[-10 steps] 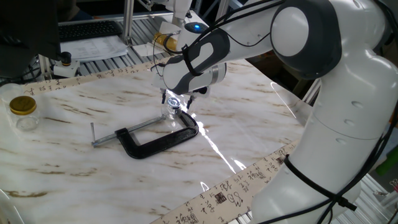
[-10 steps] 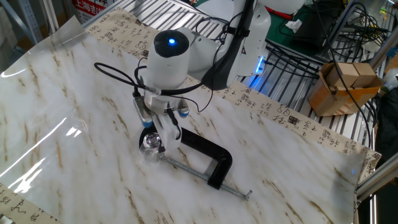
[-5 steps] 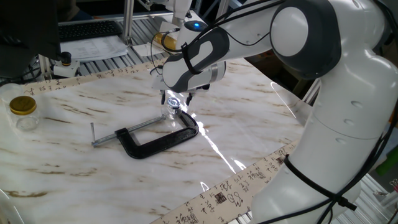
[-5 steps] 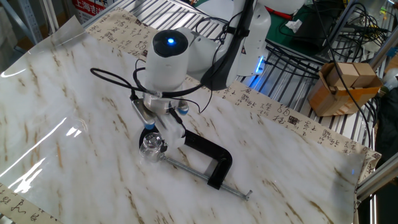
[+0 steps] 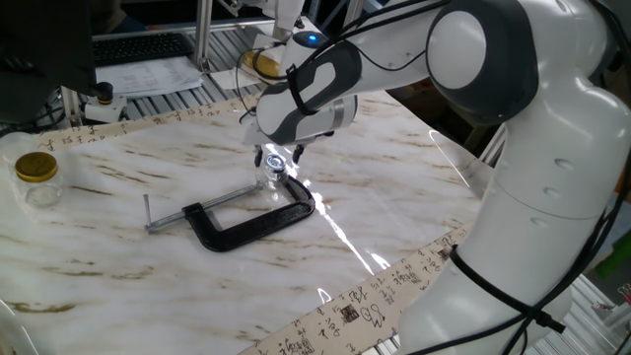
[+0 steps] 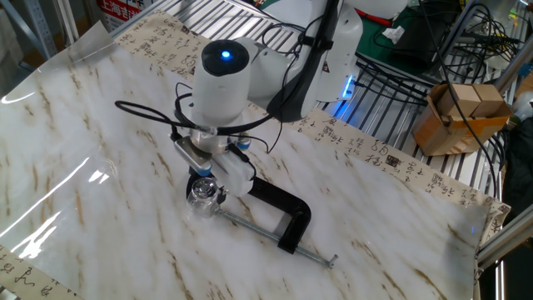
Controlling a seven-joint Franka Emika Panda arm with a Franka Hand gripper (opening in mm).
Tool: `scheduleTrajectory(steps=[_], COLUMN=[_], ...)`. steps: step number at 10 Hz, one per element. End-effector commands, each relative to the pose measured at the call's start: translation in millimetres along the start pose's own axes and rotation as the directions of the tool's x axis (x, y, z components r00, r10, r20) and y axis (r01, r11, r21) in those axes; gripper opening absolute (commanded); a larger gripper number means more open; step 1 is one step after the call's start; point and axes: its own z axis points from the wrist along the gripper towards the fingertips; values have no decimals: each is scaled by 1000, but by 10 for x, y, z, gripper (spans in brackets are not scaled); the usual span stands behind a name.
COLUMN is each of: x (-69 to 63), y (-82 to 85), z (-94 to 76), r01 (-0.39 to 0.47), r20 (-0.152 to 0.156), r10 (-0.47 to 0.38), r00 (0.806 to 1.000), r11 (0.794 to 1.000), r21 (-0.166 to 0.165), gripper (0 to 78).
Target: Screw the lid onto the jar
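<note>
Rotated gripper over one jar (one clamp)

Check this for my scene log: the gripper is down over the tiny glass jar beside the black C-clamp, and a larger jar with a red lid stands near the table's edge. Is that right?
One detail is wrong: the larger jar has a gold lid, not red, as one fixed view shows. The rest holds: the gripper is down over the tiny glass jar beside the black C-clamp.
</note>
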Motion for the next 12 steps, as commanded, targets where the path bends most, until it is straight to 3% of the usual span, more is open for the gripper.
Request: scheduleTrajectory(steps=[1,12], x=[-122,-36], y=[-38,-80], z=[60,102], r01=[302,293], r20=[12,3], r10=[-302,-293], r00=[953,956], r11=[953,955], r21=[-22,-33], gripper=[775,775])
